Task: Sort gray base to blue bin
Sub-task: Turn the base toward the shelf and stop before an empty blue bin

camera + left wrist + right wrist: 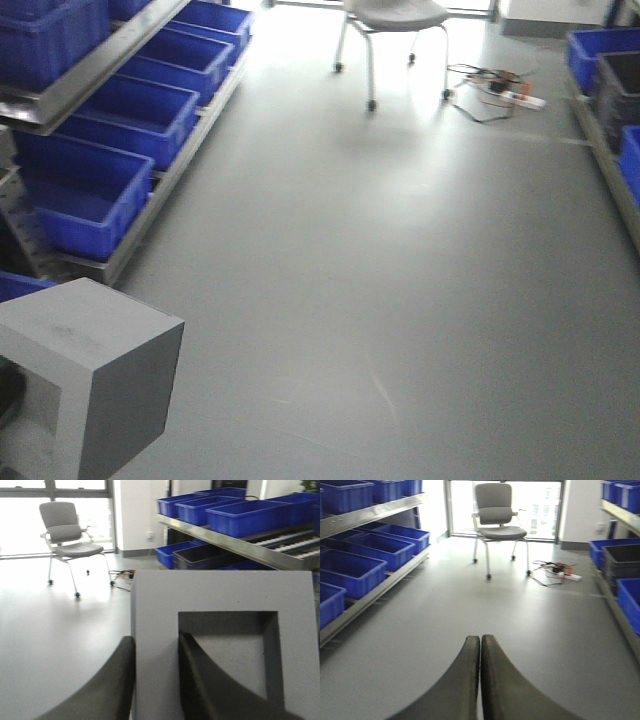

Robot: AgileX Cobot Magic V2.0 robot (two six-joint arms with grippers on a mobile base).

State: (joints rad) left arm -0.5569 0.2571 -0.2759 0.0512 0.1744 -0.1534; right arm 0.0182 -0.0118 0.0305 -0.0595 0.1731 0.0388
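Gray base [220, 605] held aloft, a matte cube, square recessed pocket showing, left gripper [155, 642] pinching one pocket wall, glossy blue bins [95, 232] racked just beyond it.

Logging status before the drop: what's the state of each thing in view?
gray base, gripped by its pocket wall
left gripper, shut on gray base, one finger inside the pocket
right gripper, shut, empty
blue bins, shelved, visible insides empty
chair, upright, unoccupied
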